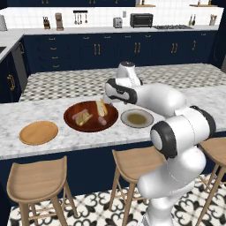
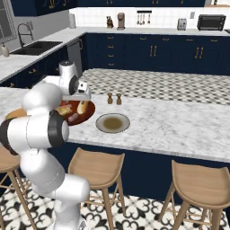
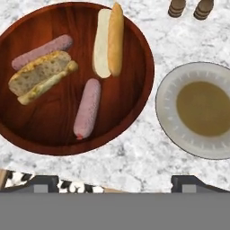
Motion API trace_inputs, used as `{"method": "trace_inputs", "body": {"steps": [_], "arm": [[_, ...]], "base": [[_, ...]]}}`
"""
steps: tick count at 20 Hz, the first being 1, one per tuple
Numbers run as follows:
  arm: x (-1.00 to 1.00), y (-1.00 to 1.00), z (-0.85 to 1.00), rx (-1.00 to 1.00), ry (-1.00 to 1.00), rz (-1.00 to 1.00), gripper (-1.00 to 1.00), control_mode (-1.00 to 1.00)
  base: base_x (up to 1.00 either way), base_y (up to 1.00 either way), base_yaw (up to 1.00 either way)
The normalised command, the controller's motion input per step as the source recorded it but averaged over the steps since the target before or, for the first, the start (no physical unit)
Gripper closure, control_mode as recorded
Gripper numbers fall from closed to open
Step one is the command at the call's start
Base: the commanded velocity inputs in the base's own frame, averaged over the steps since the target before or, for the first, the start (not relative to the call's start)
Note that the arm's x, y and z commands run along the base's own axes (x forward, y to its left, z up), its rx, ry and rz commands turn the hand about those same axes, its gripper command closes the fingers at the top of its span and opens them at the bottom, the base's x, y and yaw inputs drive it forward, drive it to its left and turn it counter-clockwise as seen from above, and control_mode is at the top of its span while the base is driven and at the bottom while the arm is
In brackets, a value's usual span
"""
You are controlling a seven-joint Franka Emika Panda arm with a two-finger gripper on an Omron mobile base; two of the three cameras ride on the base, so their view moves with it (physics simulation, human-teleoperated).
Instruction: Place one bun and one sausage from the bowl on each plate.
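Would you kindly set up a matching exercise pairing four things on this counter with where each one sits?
Things:
1. sausage
2. wooden plate
3. grey-rimmed plate
4. two shakers

Places:
A. left of the bowl, on the marble
B. behind the grey-rimmed plate, toward the far counter edge
C. inside the bowl, beside the buns
D. right of the bowl, close to its rim

Pairs: 1-C, 2-A, 3-D, 4-B

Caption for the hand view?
Open gripper above the bowl holding two buns and two sausages, beside the grey-rimmed plate.
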Motion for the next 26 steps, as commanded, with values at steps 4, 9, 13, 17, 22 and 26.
{"method": "trace_inputs", "body": {"steps": [4, 9, 13, 17, 22, 26], "arm": [[0.45, 0.06, -0.19, 0.00, 0.00, 0.00, -1.00, -1.00], [0.58, 0.17, -0.25, 0.00, 0.00, 0.00, -1.00, -1.00], [0.61, 0.22, -0.29, 0.00, 0.00, 0.00, -1.00, -1.00], [0.73, 0.14, -0.34, 0.00, 0.00, 0.00, -1.00, -1.00], [0.69, 0.06, -0.42, 0.00, 0.00, 0.00, -1.00, -1.00], [0.59, 0.01, -0.46, 0.00, 0.00, 0.00, -1.00, -1.00]], "base": [[0.00, 0.00, 0.00], [0.00, 0.00, 0.00], [0.00, 0.00, 0.00], [0.00, 0.00, 0.00], [0.00, 0.00, 0.00], [0.00, 0.00, 0.00]]}}
